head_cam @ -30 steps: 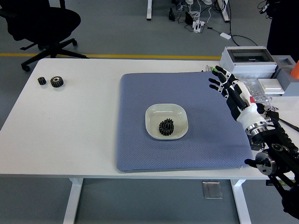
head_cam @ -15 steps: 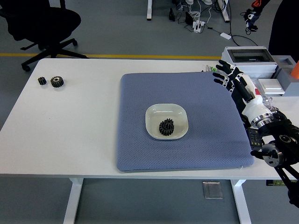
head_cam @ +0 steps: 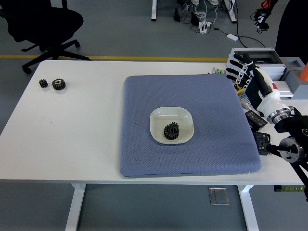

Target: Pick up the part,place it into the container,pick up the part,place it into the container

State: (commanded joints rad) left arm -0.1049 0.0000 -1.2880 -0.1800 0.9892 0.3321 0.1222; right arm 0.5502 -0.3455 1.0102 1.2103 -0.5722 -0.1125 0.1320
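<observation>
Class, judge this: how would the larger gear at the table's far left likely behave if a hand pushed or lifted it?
The larger gear lies flat, so it would probably slide, not roll. It looks like dark metal, so it is likely stiff and heavy for its size. Its teeth should give fingers some grip.

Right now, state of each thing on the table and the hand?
Right hand: open, empty, above the table's right edge.
Dish: upright on the blue mat, holding dark gears.
Two gears: loose at the table's far left, side by side.
Left hand: not in view.
</observation>
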